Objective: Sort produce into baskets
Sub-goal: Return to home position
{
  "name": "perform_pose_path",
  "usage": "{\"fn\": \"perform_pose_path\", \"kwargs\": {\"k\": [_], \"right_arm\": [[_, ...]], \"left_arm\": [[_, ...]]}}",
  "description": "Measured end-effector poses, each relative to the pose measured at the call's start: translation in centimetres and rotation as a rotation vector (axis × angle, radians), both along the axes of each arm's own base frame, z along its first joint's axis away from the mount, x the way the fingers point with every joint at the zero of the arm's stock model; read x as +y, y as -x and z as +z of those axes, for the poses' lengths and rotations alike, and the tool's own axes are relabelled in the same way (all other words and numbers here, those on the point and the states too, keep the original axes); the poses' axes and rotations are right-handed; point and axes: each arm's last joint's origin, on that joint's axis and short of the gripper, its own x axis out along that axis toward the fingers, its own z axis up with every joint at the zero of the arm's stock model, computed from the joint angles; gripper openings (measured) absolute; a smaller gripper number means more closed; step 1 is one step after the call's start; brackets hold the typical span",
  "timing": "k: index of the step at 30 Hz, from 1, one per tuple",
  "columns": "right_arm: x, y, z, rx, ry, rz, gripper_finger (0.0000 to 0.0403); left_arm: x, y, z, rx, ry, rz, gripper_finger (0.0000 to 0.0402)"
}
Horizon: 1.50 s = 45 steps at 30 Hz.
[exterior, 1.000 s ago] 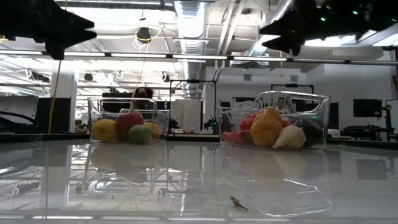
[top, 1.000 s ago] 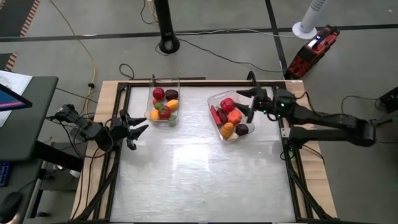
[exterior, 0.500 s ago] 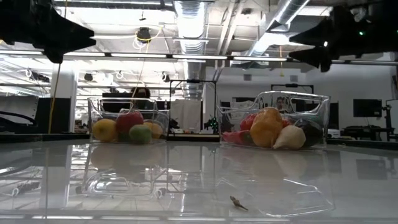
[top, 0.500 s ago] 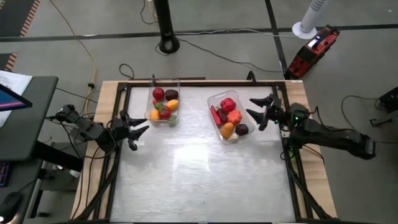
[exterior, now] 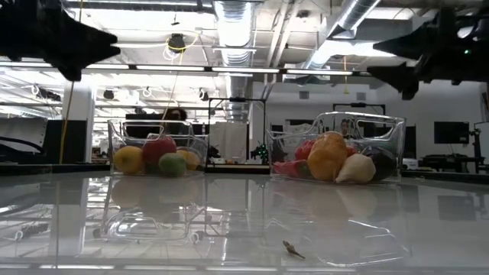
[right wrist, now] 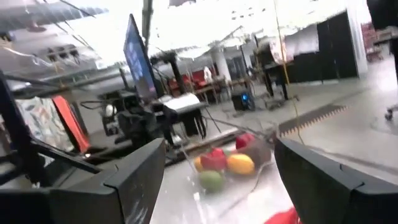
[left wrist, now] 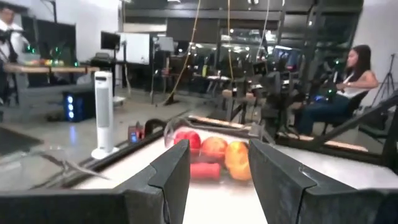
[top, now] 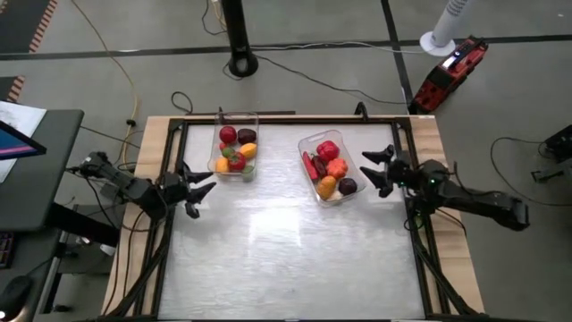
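Two clear baskets stand on the white table. The left basket (top: pixel 235 146) holds red, yellow, orange, green and dark purple produce. The right basket (top: pixel 332 167) holds red, orange and dark purple produce and a long red piece. Both also show in the low view, the left basket (exterior: pixel 158 149) and the right basket (exterior: pixel 336 149). My left gripper (top: pixel 204 195) is open and empty in the air at the table's left edge, near the left basket. My right gripper (top: pixel 366 170) is open and empty, just right of the right basket.
The table's near half (top: pixel 286 259) is bare white surface. A black frame rail (top: pixel 416 224) runs along the table's edges. A red-and-black device (top: pixel 451 67) and a white fan (top: pixel 442 27) stand on the floor beyond the far right corner.
My right gripper has drawn back from above the right basket's far right rim toward the table's right edge and a little toward the near edge. It stays open and empty. The produce and baskets have not moved.
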Motion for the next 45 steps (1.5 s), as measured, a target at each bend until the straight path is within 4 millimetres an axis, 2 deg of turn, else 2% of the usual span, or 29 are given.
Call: {"fn": "perform_pose_path", "kwargs": {"k": [5,9,15,20,26,28,38,45], "right_arm": [[0.4,0.9,-0.3,0.027,0.035,-0.045,0.0327],[0.2,0.9,-1.1,0.144,0.051,-0.147,0.0327],[0.1,1.0,-1.5,0.204,0.063,-0.236,0.0327],[0.2,0.9,-1.6,0.195,0.014,-0.226,0.0327],[0.1,0.9,-1.6,0.189,-0.005,-0.225,0.0327],[0.1,0.9,-1.6,0.19,-0.005,-0.225,0.0327],[0.1,0.9,-1.6,0.192,-0.006,-0.224,0.0327],[0.1,0.9,-1.6,0.193,-0.006,-0.224,0.0327]], "left_arm": [[-0.1,0.1,0.1,0.031,-0.058,0.01,0.0148],[-0.4,0.3,0.1,0.058,-0.099,0.029,0.0148],[-0.6,0.5,0.0,0.097,-0.156,0.068,0.0148],[-1.1,0.2,-1.0,0.091,-0.189,-0.062,0.0148],[-1.8,0.1,-0.9,0.03,-0.194,-0.33,0.0148],[-1.9,0.1,-0.9,0.018,-0.196,-0.365,0.0148],[-1.4,0.1,-1.4,0.08,-0.145,-0.203,0.0148],[-1.5,0.0,-2.2,0.16,-0.192,-0.2,0.0148]]}}
